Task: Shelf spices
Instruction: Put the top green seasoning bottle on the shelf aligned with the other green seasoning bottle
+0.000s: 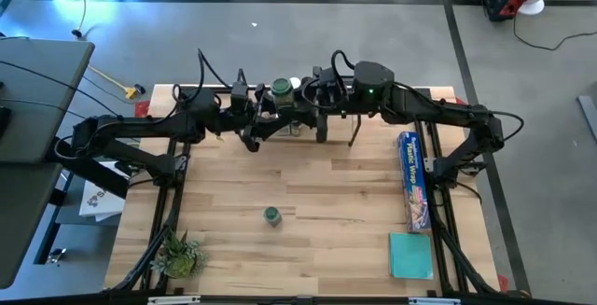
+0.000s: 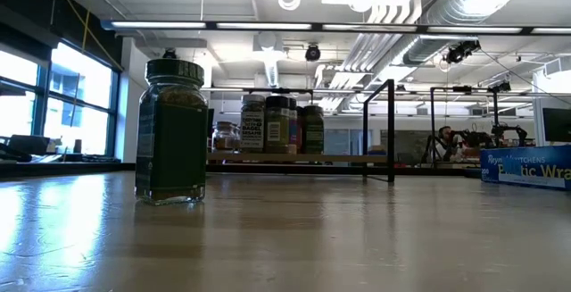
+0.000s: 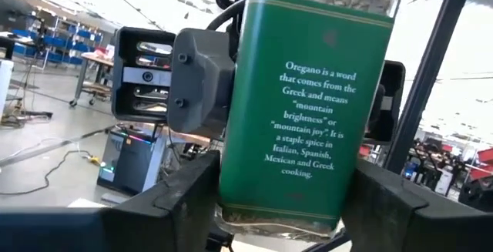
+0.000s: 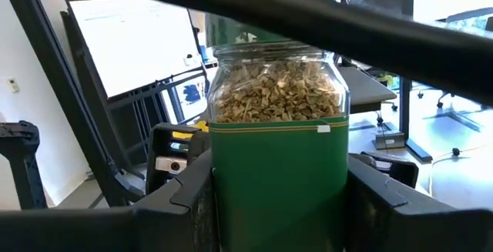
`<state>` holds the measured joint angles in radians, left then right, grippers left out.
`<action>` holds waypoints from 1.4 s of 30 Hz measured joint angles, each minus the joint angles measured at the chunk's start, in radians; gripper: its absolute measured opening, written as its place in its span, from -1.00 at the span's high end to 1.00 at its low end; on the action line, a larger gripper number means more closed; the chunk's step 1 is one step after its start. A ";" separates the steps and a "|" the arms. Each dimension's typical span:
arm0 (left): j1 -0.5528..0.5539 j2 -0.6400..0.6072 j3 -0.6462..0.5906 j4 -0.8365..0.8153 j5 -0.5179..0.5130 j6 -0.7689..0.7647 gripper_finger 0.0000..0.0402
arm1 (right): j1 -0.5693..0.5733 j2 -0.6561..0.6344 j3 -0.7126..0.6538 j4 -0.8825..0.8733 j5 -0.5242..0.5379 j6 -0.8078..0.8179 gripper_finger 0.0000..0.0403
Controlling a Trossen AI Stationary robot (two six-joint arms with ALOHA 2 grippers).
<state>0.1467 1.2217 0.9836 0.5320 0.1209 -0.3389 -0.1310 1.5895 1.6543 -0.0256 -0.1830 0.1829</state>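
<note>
**Technician A:** While both arms reach to the middle of the desk's far edge, what is the status of each pincer?

**Technician B:** The left pincer (image 3: 277, 206) is closing on the oregano jar (image 3: 300, 105), with one dark finger at each side of the green label. The right pincer (image 4: 277, 198) grips the same jar from the opposite side, and its fingers press on the label. The jar is upright, with dried herb visible through the glass above the label.

**Technician A:** Where is that jar relative to the shelf?

**Technician B:** In the high view the oregano jar (image 1: 280, 88) sits between the two pincers at the far edge, level with the shelf (image 2: 303, 158). The jar is held in the air and does not rest on the board. Several shelved jars (image 2: 277, 124) stand together on the wooden board.

**Technician A:** What else is on the desk?

**Technician B:**
- The lone jar (image 1: 271, 215) stands upright near the desk's middle, well apart from the shelf.
- The plastic wrap box (image 1: 413, 179) lies along the right edge.
- The teal square (image 1: 411, 254) lies at the near right corner.
- The small plant (image 1: 179, 254) is at the near left corner.
</note>
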 joint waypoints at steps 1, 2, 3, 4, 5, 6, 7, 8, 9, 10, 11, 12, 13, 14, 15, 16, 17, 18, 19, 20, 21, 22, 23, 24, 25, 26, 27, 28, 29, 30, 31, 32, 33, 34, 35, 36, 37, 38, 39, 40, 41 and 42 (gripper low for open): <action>0.000 0.000 0.000 0.003 0.004 0.001 -0.11 | 0.000 0.000 0.000 0.001 0.001 0.002 0.10; 0.000 0.000 0.000 0.007 0.006 0.005 -0.06 | 0.001 0.000 0.000 0.001 0.008 0.005 0.10; 0.000 0.000 0.000 0.007 0.007 0.011 -0.01 | 0.001 0.000 0.000 0.001 0.013 0.015 0.10; 0.001 0.000 0.000 0.006 0.006 0.013 0.03 | 0.001 0.000 0.000 0.000 0.019 0.031 0.10; 0.000 0.000 0.000 0.007 0.006 0.011 0.04 | 0.000 0.000 0.000 0.000 0.024 0.045 0.10; 0.000 0.000 0.000 0.007 0.007 0.009 0.04 | 0.000 0.000 0.000 0.000 0.025 0.052 0.10; -0.002 0.000 0.000 0.007 0.007 0.008 0.04 | 0.000 0.000 0.000 -0.001 0.024 0.057 0.10; -0.002 0.000 0.000 0.007 0.008 0.007 0.04 | 0.001 0.000 0.000 -0.003 0.025 0.059 0.10; -0.002 0.000 0.000 0.006 0.010 0.006 0.04 | 0.001 0.000 0.000 -0.007 0.027 0.063 0.09; -0.002 0.000 0.000 0.004 0.012 0.004 0.04 | 0.000 0.000 0.000 -0.011 0.028 0.067 0.04; -0.002 0.000 0.000 -0.003 0.019 0.002 0.04 | 0.000 0.000 0.000 -0.018 0.028 0.070 -0.05; -0.003 0.000 0.000 -0.011 0.030 -0.007 0.04 | 0.000 0.000 0.000 -0.024 0.028 0.067 -0.14; -0.003 -0.004 0.000 -0.026 0.032 -0.007 0.04 | 0.000 0.000 0.000 -0.033 0.029 0.066 -0.23; -0.004 -0.009 0.000 -0.048 0.032 -0.007 0.04 | -0.001 0.000 0.000 -0.040 0.029 0.063 -0.30; -0.004 -0.014 0.000 -0.067 0.032 -0.006 0.04 | -0.005 0.000 0.000 -0.041 0.032 0.061 -0.37; -0.004 -0.020 0.000 -0.090 0.029 -0.002 0.04 | -0.008 -0.003 0.000 -0.047 0.033 0.060 -0.41; -0.004 -0.026 0.000 -0.116 0.026 0.007 0.04 | -0.012 -0.006 0.000 -0.055 0.033 0.060 -0.44; -0.004 -0.032 0.000 -0.138 0.025 0.018 0.04 | -0.015 -0.010 0.000 -0.057 0.032 0.060 -0.45; -0.005 -0.038 0.000 -0.159 0.020 0.028 0.04 | -0.021 -0.018 0.000 -0.069 0.027 0.059 -0.46; -0.006 -0.043 0.000 -0.182 0.014 0.033 0.04 | -0.026 -0.024 0.000 -0.077 0.019 0.057 -0.47; -0.007 -0.049 0.000 -0.195 0.004 0.038 0.04 | -0.030 -0.030 0.000 -0.079 0.014 0.050 -0.47; -0.007 -0.057 0.000 -0.216 0.001 0.048 0.04 | -0.033 -0.038 0.000 -0.085 0.013 0.042 -0.47; -0.007 -0.061 0.000 -0.236 0.001 0.057 0.04 | -0.035 -0.046 0.000 -0.093 0.013 0.032 -0.48; -0.007 -0.065 0.000 -0.244 -0.001 0.063 0.04 | -0.035 -0.052 0.000 -0.094 0.013 0.016 -0.48; -0.007 -0.069 0.000 -0.255 -0.003 0.064 0.04 | -0.036 -0.060 0.000 -0.098 0.015 -0.004 -0.48; -0.007 -0.072 0.000 -0.271 -0.003 0.065 0.04 | -0.035 -0.063 0.000 -0.095 0.016 -0.014 -0.48; -0.007 -0.072 0.000 -0.277 -0.004 0.069 0.04 | -0.035 -0.066 0.006 -0.095 0.016 -0.025 -0.48; -0.007 -0.072 0.000 -0.281 -0.005 0.073 0.04 | -0.035 -0.066 0.016 -0.110 0.016 -0.026 -0.48; -0.008 -0.072 0.000 -0.288 -0.006 0.080 0.04 | -0.035 -0.064 0.027 -0.125 0.016 -0.027 -0.48; -0.010 -0.072 0.000 -0.293 -0.008 0.083 0.04 | -0.035 -0.058 0.039 -0.128 0.016 -0.027 -0.48; -0.013 -0.072 0.000 -0.301 -0.010 0.087 0.04 | -0.035 -0.054 0.049 -0.131 0.015 -0.027 -0.48; -0.015 -0.072 0.000 -0.311 -0.018 0.091 0.04 | -0.035 -0.049 0.055 -0.140 0.015 -0.027 -0.49; -0.019 -0.072 0.000 -0.322 -0.029 0.097 0.04 | -0.035 -0.044 0.061 -0.150 0.014 -0.027 -0.49; -0.023 -0.071 0.000 -0.333 -0.038 0.104 0.04 | -0.035 -0.039 0.064 -0.158 0.014 -0.027 -0.49; -0.026 -0.071 -0.001 -0.341 -0.043 0.107 0.04 | -0.035 -0.036 0.066 -0.172 0.013 -0.027 -0.49; -0.028 -0.070 -0.001 -0.347 -0.045 0.107 0.04 | -0.035 -0.033 0.066 -0.179 0.006 -0.027 -0.49; -0.031 -0.070 -0.001 -0.350 -0.045 0.108 0.04 | -0.035 -0.031 0.066 -0.185 -0.003 -0.025 -0.49; -0.032 -0.070 -0.001 -0.353 -0.045 0.108 0.04 | -0.035 -0.027 0.067 -0.187 -0.014 -0.025 -0.49; -0.032 -0.070 -0.001 -0.356 -0.046 0.108 0.04 | -0.035 -0.026 0.068 -0.189 -0.034 -0.027 -0.49; -0.032 -0.070 -0.001 -0.359 -0.050 0.108 0.04 | -0.034 -0.023 0.068 -0.193 -0.053 -0.027 -0.49; -0.032 -0.070 -0.001 -0.368 -0.051 0.108 0.04 | -0.031 -0.014 0.068 -0.195 -0.061 -0.027 -0.49; -0.031 -0.070 -0.001 -0.376 -0.052 0.108 0.04 | -0.030 -0.011 0.068 -0.196 -0.062 -0.026 -0.49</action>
<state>0.1154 1.1515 0.9825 0.1564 0.0688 -0.2314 -0.1614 1.5789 1.7218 -0.2218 -0.2447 0.1567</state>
